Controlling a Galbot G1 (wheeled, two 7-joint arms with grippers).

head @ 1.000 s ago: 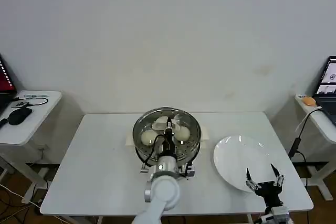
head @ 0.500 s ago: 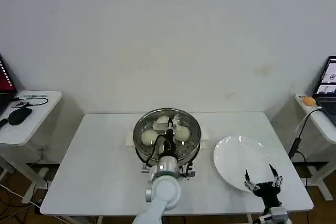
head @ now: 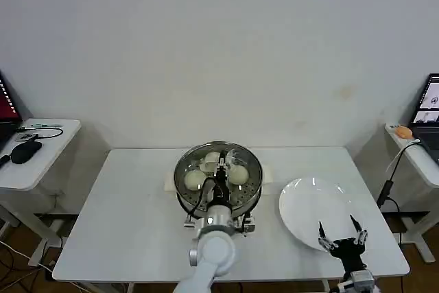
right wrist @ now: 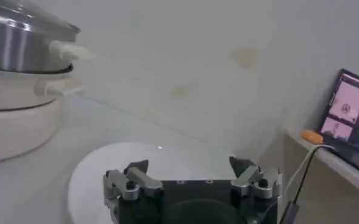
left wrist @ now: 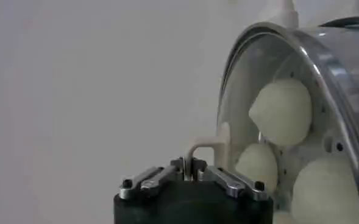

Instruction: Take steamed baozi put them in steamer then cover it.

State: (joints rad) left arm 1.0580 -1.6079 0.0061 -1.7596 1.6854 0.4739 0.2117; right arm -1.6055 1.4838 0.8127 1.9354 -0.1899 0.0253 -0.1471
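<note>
The steamer [head: 184, 199] stands mid-table with the glass cover [head: 206, 151] lying on it. Through the glass I see steamed baozi [head: 195, 180] [head: 238, 174], cream-white and round. My left gripper [head: 221, 167] reaches over the pot from the front and is shut on the cover's cream bar handle [left wrist: 206, 149]. In the left wrist view my left gripper [left wrist: 188, 168] pinches that handle, with the metal rim of the cover [left wrist: 325, 67] and baozi [left wrist: 281, 111] [left wrist: 258, 165] behind it. My right gripper [head: 337, 234] stands open over the front edge of the white plate [head: 309, 207], holding nothing.
The right wrist view has my right gripper [right wrist: 188, 167] above the white plate [right wrist: 94, 176], with the steamer [right wrist: 14, 49] off to one side. Side tables with a mouse [head: 26, 150] at the left and a laptop [head: 431, 104] at the right flank the white table [head: 123, 211].
My right gripper has drifted a little to the left. The left gripper and the cover have barely moved.
</note>
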